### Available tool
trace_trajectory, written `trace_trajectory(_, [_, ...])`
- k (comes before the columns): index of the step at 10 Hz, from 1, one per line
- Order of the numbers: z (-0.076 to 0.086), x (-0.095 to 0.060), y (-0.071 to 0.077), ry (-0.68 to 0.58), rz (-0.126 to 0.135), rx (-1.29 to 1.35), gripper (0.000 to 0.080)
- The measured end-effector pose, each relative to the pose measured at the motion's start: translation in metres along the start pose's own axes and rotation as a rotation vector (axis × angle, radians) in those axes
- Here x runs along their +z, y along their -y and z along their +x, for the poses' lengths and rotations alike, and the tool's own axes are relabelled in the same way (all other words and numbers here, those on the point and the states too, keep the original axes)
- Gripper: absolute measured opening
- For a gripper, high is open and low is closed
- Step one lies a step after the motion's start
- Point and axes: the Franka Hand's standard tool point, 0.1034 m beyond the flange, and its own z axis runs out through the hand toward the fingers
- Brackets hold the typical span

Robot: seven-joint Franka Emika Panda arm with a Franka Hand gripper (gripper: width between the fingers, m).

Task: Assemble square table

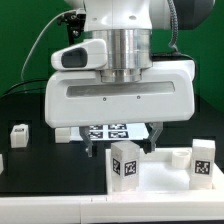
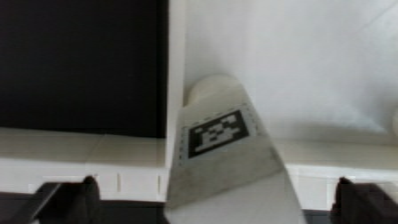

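the tool (image 2: 214,198) is spread wide. in the wrist view its fingers (image 2: 63,200) are seen on either side of the middle leg (image 1: 125,162), with a clear gap at each side, so nothing is pinched. the tool is held low, under the bulky arm (image 1: 120,60).

the panel (image 1: 165,178) lies on the dark desk (image 1: 35,150), near the camera and toward the exterior view's right, rim up. the middle leg is stood upright at the panel's left end with its tag toward the camera. it appears to be seated in a socket, though the joint itself is hidden. a right leg (image 1: 203,160) is stood upright too, at the panel's right end. a loose leg (image 1: 20,133) lies on the desk at the exterior view's left, well apart from the panel. the marker board (image 1: 112,130) is seen flat beyond the middle leg.

the task is judged to be about half done: two legs look placed and one is yet to be fetched. a fourth cannot be made out for certain — a white scrap at the left edge may be it. whether the placed legs are screwed fully home cannot be told. the next step is likely to close the fingers on the middle leg — care would be needed not to knock it.
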Motion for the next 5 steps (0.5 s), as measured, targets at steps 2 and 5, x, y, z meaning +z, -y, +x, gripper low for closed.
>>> trace_trajectory(2, [0.0046, 0.0002, 0.0102, -0.014, -0.02, -0.236, 0.0649])
trace_trajectory(5, [0.0041, 0.0003, 0.0073, -0.013, -0.02, -0.184, 0.0397])
